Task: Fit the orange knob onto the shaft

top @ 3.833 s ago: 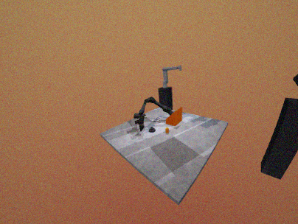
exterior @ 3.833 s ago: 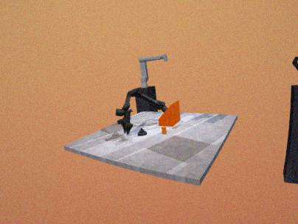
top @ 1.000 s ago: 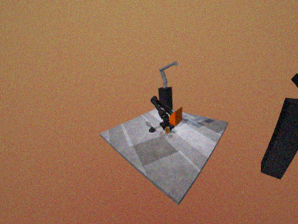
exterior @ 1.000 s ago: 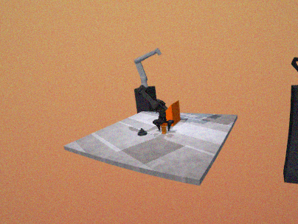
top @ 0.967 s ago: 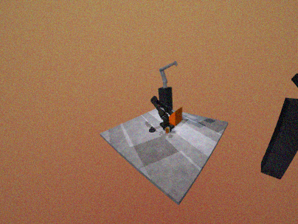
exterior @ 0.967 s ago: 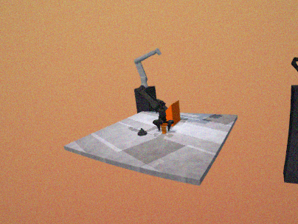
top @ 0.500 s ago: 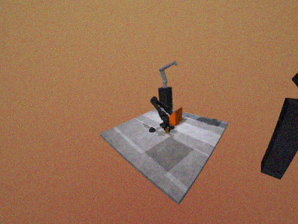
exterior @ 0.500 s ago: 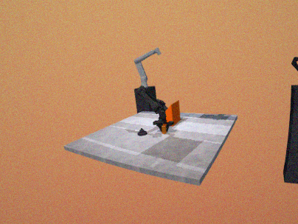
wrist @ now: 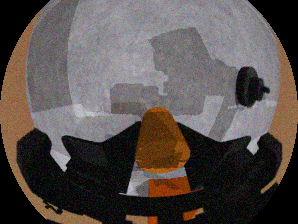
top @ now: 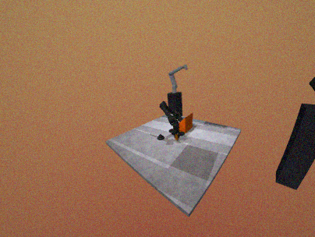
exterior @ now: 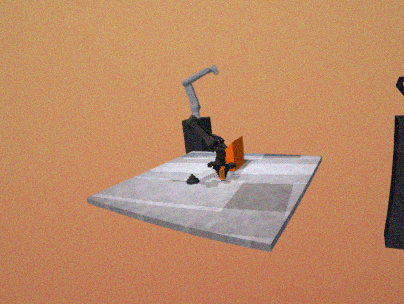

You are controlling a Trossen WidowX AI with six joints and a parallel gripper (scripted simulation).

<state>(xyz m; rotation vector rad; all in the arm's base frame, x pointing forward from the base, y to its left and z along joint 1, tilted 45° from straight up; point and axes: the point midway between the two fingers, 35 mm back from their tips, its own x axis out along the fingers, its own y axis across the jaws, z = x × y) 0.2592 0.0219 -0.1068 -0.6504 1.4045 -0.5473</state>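
The orange knob sits between my fingers, low over the grey table. My gripper is shut on it. The round pedestal with its dark shaft stands on the table a short way to the left of the gripper in the top and exterior views. It is at the right edge of the wrist view. The shaft's flat side does not show.
An orange panel stands upright right behind the gripper. The arm's dark base block is at the table's back edge. A tall dark block stands off the table at the right.
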